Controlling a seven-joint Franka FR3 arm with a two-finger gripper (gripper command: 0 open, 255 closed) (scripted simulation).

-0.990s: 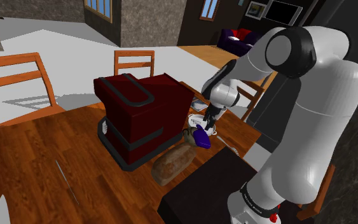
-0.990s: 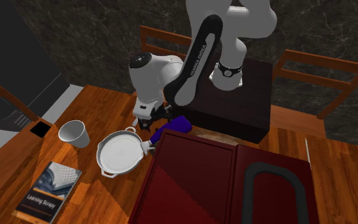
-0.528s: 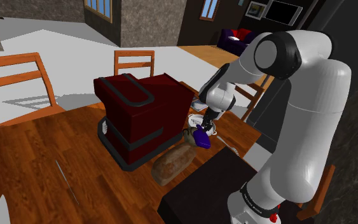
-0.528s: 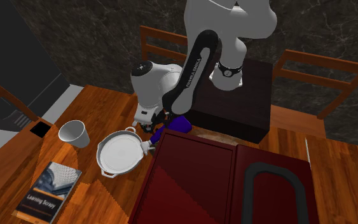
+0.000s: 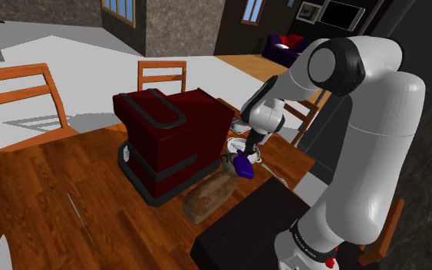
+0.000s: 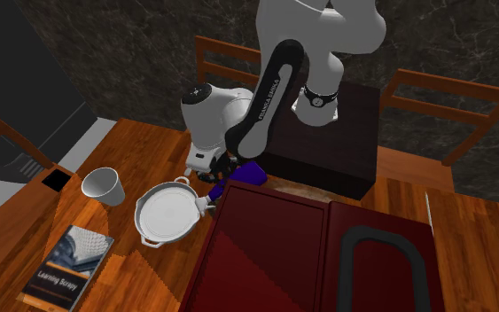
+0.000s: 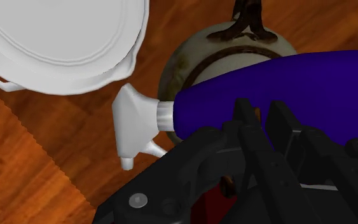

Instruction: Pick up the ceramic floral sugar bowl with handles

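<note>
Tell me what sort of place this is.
Most likely a dining area in a house: a wooden table with wooden chairs drawn up to it, and a dark sofa with a red cushion in the room beyond.

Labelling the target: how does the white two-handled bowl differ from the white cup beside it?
The wide, shallow white bowl has handles at its rim; the white cup is narrower, deeper and shows no handle. The bowl sits close by the dark red case; the cup stands farther from it. Both are plain white, on the wooden table.
</note>
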